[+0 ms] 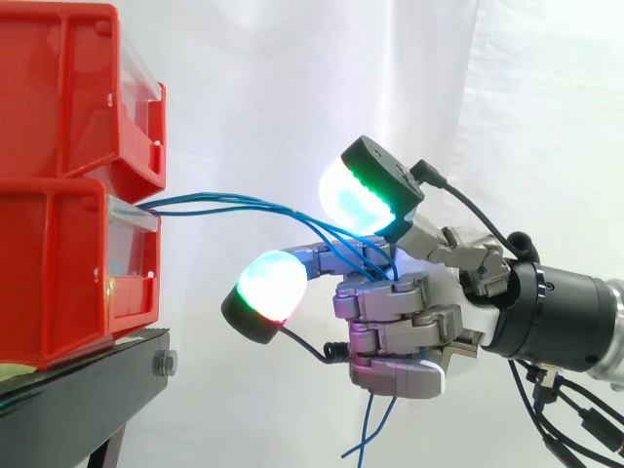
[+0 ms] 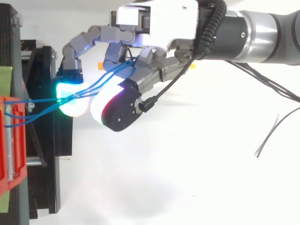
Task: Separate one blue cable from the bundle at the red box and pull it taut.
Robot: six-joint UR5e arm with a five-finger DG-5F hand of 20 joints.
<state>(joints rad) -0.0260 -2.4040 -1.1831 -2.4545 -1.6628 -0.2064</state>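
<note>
A bundle of thin blue cables [image 1: 244,203] comes out of the gap between the two stacked red bins [image 1: 58,283] and runs right, in slightly curved lines, to my hand [image 1: 400,312]. The cables enter the hand between the two raised, glowing fingertips [image 1: 366,195] and pass behind the curled lower fingers. Their loose ends [image 1: 375,424] hang below the palm. In the top view the strands [image 2: 47,105] leave the red box [image 2: 9,140] spread a little and come together before reaching the hand [image 2: 154,23]. I cannot tell whether one strand is apart from the others.
The bins stand on a black stand [image 1: 88,380] at the left, with a white curtain behind. The arm comes in from the right. A thin dark wire [image 2: 267,136] lies on the white floor at the right of the top view.
</note>
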